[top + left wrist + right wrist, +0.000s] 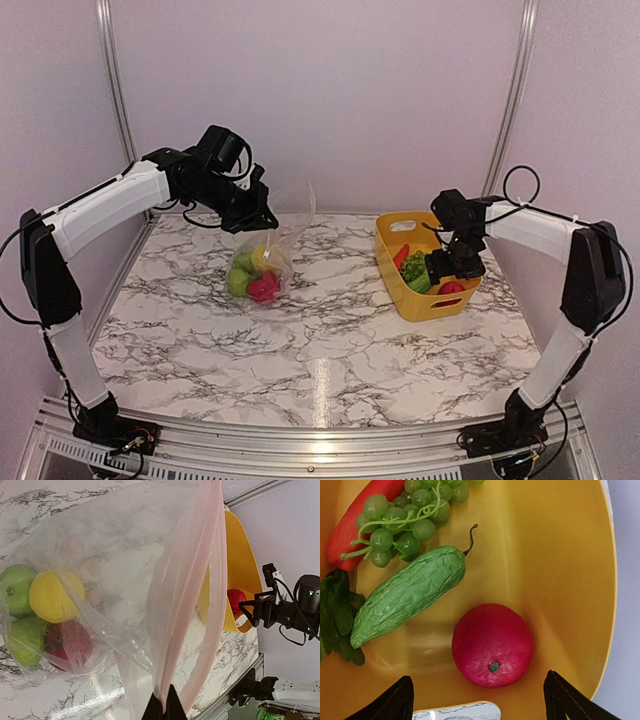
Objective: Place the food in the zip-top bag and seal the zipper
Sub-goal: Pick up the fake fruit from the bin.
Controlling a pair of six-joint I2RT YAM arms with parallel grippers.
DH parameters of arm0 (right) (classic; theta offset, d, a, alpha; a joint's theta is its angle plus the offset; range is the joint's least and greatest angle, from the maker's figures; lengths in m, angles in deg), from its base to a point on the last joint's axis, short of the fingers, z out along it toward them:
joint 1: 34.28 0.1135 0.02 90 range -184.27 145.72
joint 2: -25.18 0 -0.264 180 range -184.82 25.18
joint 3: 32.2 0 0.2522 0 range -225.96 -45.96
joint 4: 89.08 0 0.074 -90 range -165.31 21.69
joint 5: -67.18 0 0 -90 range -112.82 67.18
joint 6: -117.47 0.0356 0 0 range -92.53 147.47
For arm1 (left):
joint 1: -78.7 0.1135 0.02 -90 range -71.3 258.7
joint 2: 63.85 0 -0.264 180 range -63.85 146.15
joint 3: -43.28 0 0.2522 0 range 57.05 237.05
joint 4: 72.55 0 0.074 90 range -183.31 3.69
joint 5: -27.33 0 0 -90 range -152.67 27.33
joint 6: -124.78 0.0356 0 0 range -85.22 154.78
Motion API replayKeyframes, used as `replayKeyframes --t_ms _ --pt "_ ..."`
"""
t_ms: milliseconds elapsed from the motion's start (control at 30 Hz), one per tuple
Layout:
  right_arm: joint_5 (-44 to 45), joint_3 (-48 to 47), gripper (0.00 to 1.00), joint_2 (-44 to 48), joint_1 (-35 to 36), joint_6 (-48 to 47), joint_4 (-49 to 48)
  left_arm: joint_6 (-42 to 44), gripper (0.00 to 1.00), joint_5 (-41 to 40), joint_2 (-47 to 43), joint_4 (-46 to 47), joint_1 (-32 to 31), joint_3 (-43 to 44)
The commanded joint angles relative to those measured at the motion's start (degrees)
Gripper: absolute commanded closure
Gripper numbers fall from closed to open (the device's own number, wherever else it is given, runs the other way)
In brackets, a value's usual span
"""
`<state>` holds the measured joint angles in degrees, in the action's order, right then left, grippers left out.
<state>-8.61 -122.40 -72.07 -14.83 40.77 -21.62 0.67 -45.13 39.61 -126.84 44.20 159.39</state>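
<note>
at the back left of the marbled counter, the left gripper is pressed together on the pink zipper of the clear zip-top bag. it holds the bag's mouth up while the bottom rests on the counter. inside lie green fruits, a yellow fruit and a dark red piece. to the right, the right gripper hangs spread wide inside the yellow basket. it is over a round red fruit, beside a green cucumber, grapes and a long red piece.
</note>
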Motion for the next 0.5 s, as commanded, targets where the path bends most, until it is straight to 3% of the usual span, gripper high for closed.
replayKeyframes --t_ms 0,467 --pt "-0.6 -1.2 0.14 -2.0 -2.9 -1.9 0.6 -0.3 1.0 0.3 -0.5 0.2 0.0 -0.7" --pt "-2.2 -2.9 0.12 -7.8 -4.8 -3.3 0.7 -0.6 1.0 -0.2 -1.0 0.7 0.0 -1.2"
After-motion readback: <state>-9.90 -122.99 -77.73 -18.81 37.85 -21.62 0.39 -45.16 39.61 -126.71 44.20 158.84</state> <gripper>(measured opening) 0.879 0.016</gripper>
